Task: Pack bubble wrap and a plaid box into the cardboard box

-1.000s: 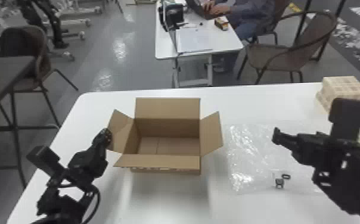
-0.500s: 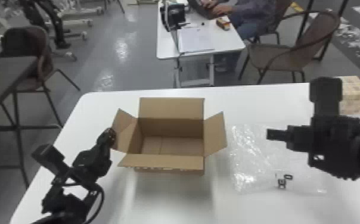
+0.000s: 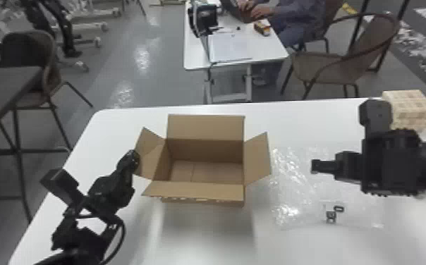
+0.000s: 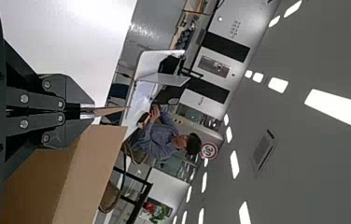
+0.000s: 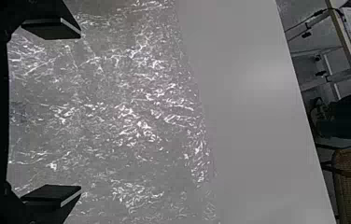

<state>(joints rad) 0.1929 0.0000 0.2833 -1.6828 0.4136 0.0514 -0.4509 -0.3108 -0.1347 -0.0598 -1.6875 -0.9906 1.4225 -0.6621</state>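
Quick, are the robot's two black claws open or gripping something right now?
Left gripper: closed on a side flap of the open brown cardboard box.
Right gripper: open and empty, above the clear bubble wrap.

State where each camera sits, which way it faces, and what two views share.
Head view: robot's head, facing forward and down at cardboard box; left arm, right arm show.
Left wrist view: left wrist, facing outward to the ceiling; left pincer shows.
Right wrist view: right wrist, facing bubble wrap and table; right pincer shows.
Head and right wrist views share the bubble wrap.
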